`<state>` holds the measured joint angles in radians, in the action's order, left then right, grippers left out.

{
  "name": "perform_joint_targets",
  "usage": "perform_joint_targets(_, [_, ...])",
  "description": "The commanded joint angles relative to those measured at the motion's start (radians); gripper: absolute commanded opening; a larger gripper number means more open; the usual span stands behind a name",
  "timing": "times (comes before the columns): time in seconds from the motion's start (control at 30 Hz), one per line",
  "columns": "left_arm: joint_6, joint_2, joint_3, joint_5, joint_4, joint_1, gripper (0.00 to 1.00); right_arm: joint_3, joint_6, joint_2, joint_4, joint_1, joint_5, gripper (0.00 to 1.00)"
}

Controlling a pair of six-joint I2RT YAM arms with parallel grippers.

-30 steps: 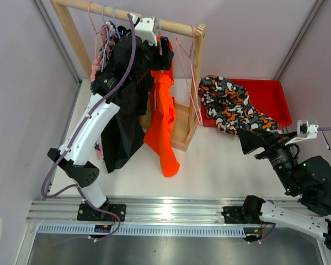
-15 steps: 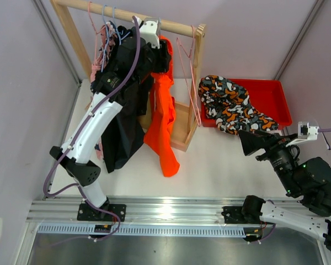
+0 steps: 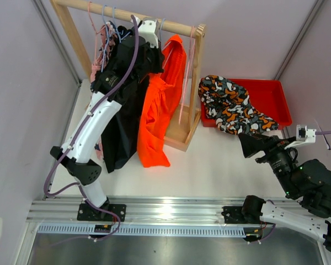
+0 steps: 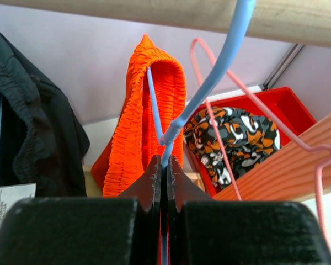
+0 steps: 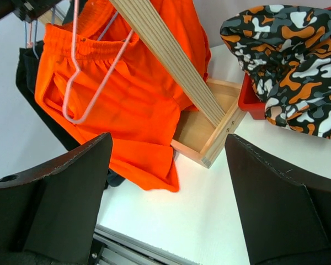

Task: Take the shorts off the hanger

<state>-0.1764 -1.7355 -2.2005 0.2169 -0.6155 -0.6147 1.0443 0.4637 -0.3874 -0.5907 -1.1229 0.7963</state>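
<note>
Left claw [image 4: 161,164] pinches blue hanger [image 4: 212,77] neck, orange shorts [image 4: 135,138] hanging lengthwise below it; right claw [image 5: 168,182] open, well apart.

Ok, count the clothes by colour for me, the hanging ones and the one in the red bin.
Orange: 1, the shorts on the rack
Black: 1, a garment on the rack
Camo: 1, a camo piece in the bin
Pink: 1, a patterned garment on the rack
Total: 4

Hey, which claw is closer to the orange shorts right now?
Left. The left claw grips the blue hanger carrying the orange shorts; the right claw hangs open off to their right, near the red bin.
</note>
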Motion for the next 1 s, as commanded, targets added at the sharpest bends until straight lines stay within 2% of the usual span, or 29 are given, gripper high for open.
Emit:
perform_joint_targets(0.0, [-0.018,0.002,-0.137,0.001,-0.053,0.004,0.0,-0.006,0.006,-0.004,0.034,0.002,-0.011,0.89])
perform_joint_targets(0.1, [-0.023,0.014,-0.203,0.004,-0.096,0.003,0.0,-0.001,-0.037,-0.042,0.101,0.002,-0.094,0.9])
perform_joint_targets(0.23, [-0.025,0.051,-0.219,0.006,-0.093,0.003,0.0,0.035,-0.088,-0.152,0.196,0.0,-0.27,0.92])
perform_joint_targets(0.4, [-0.06,0.085,-0.208,0.022,-0.108,0.004,0.0,0.16,-0.103,-0.427,0.256,-0.015,-0.364,0.94])
perform_joint_targets(0.5, [-0.107,0.137,-0.133,0.067,-0.106,0.001,0.0,0.238,-0.106,-0.568,0.305,-0.075,-0.352,0.95])
perform_joint_targets(0.7, [-0.152,0.304,0.073,0.176,-0.047,-0.019,0.0,0.394,-0.181,-0.819,0.384,-0.277,-0.195,0.99])
perform_joint_targets(0.97, [-0.135,0.408,0.195,0.213,-0.043,-0.026,0.0,0.528,-0.2,-0.996,0.431,-0.411,-0.108,0.99])
